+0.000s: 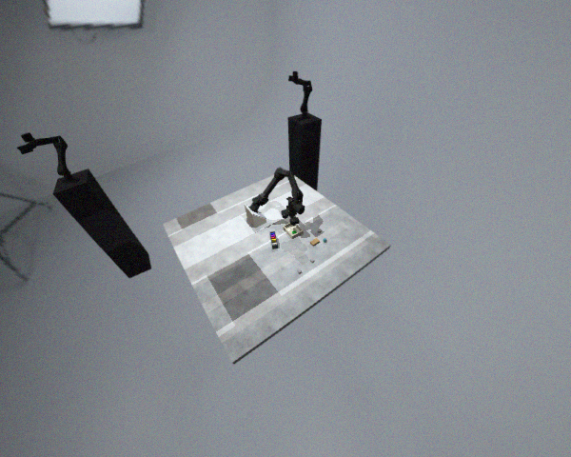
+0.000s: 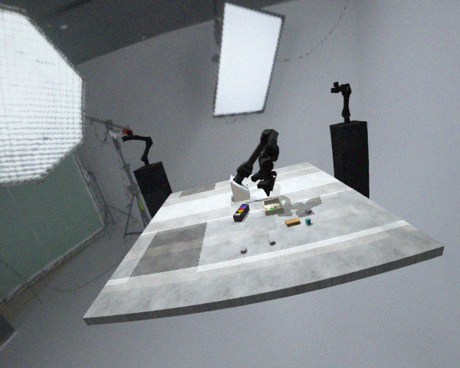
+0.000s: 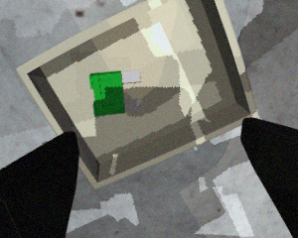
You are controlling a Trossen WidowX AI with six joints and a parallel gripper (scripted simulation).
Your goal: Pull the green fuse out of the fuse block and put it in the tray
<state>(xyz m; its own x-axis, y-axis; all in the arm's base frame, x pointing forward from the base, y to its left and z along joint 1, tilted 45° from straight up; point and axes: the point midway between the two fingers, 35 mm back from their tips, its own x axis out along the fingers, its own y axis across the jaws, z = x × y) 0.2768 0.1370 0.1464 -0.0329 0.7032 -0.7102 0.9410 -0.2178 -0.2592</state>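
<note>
Fuse: the green fuse [image 3: 107, 93] lay flat on the floor of the tray, toward its left part in the wrist view, with a pale metal blade pointing right. Nothing touched it.
Tray: a cream, open-topped tray [image 3: 231, 54] sat on the table [image 2: 261, 273]; in the exterior view it stood just right of the block [image 2: 240, 212].
Gripper: the gripper [image 3: 156, 178] hung above the tray's near edge with its two dark fingers spread wide, one at each lower corner of the wrist view. It held nothing; the fuse was well apart from both fingers.
Block: the dark fuse block carried a row of coloured fuses on top and stood apart from the arm [image 2: 266, 158].
Arm: folded over at the elbow, its wrist pointed down over the tray.
Other items: an orange block [image 2: 292, 221] and a teal cylinder [image 2: 307, 221] lay right of the tray; two small grey cubes [image 2: 244, 250] lay nearer the table's front.
</note>
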